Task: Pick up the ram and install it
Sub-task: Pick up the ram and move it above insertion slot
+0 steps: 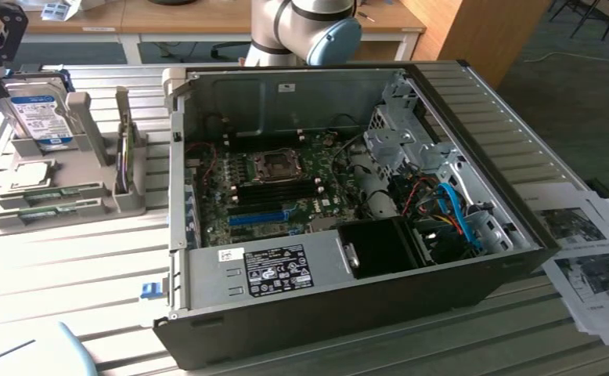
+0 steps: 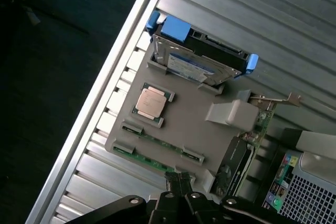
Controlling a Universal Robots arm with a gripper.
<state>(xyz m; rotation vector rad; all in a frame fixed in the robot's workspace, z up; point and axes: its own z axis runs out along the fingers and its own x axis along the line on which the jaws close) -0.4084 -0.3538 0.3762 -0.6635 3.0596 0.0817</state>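
Slatted table point(image 1: 64, 266) | we log ram point(image 1: 50, 210) in grey holder point(image 1: 127, 202), mid-left of exterior frame | gripper point(image 2: 178, 178) near one end, pinched closed, empty | ram's long axis slants across the jaws

The arm point(image 1: 283, 27) is a thick round tube of pale grey metal, and its joint point(image 1: 333, 39) has a smooth light-blue cap. The gripper point(image 2: 178, 179) is black, made of flat bars linked together. Small round silver pins point(image 2: 134, 201) sit at the links. The fingers point(image 2: 173, 182) are narrow and dark.
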